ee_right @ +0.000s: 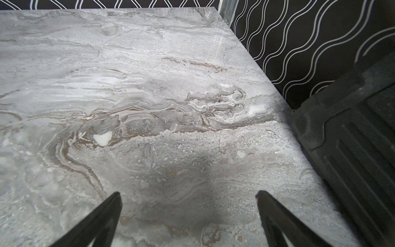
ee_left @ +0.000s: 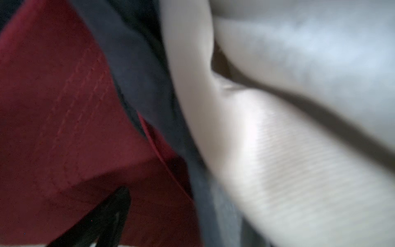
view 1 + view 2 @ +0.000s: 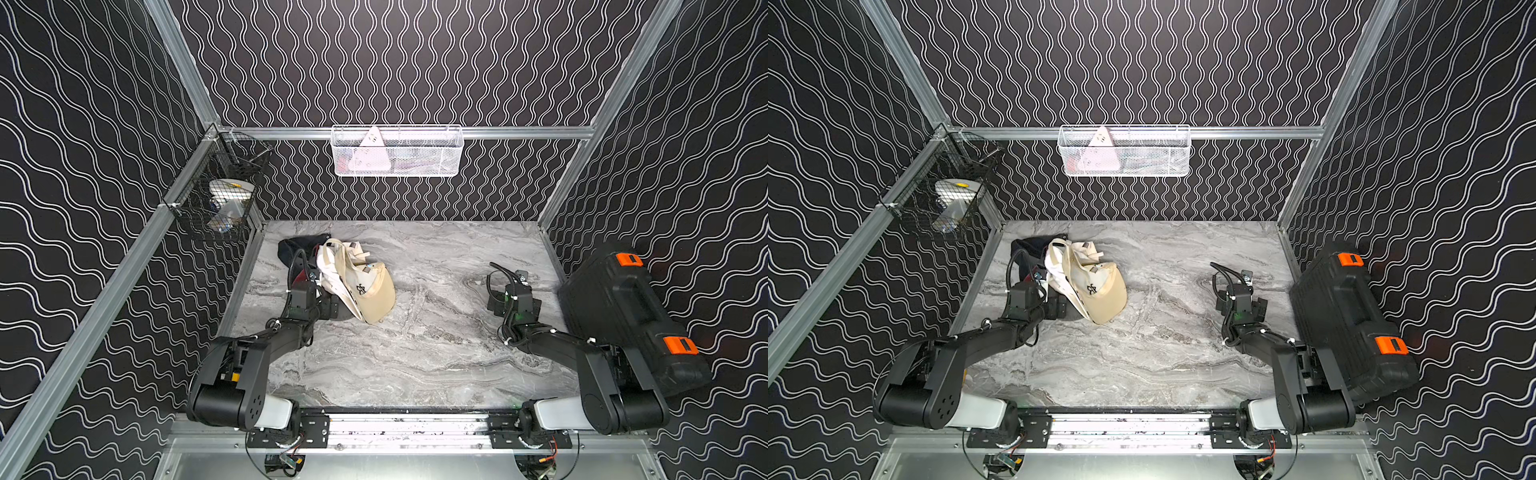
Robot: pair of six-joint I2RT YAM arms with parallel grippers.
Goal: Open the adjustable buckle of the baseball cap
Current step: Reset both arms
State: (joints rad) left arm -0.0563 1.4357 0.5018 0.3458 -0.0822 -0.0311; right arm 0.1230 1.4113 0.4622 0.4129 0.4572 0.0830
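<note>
Found the beige baseball cap [image 3: 368,291] lying on top of a heap of caps at the far left of the marble surface [image 3: 436,353], over dark red fabric [image 2: 53,128] and navy fabric [image 2: 136,74]. Saw the left end effector [image 3: 320,305] pushed into that heap with jaws spread wide and nothing gripped, with one finger [image 2: 106,218] against the red cloth and the other hidden behind beige cloth. Noted the right end effector [image 1: 188,193] well apart from the caps, likewise wide open and empty, low over bare marble just beside a black case [image 3: 623,316].
</note>
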